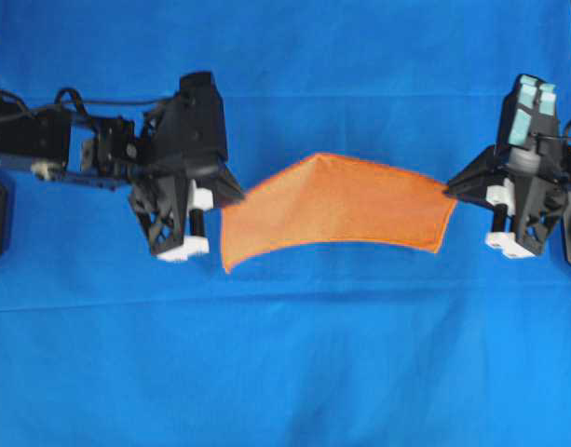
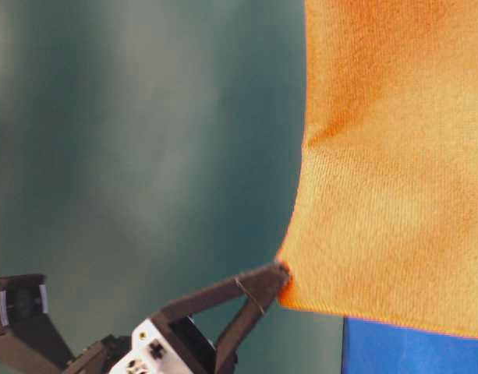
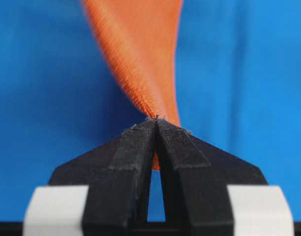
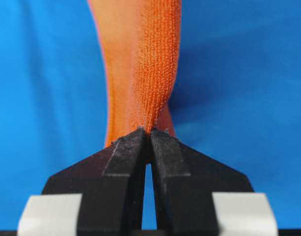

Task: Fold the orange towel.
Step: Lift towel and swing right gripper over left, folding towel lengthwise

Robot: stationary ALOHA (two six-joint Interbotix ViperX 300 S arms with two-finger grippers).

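Both end effectors are clenched on the square orange microfibre towel: the left end effector pinches one corner, the right end effector an adjacent corner. Held this way, the cloth hangs stretched between them above the large blue cloth covering the counter, its upper hem taut and peaked, its lower hem sagging in a curve. My guess is the lift keeps the hem straight for a clean fold. Open blue surface lies on every side, leaving ample room to lay it down.
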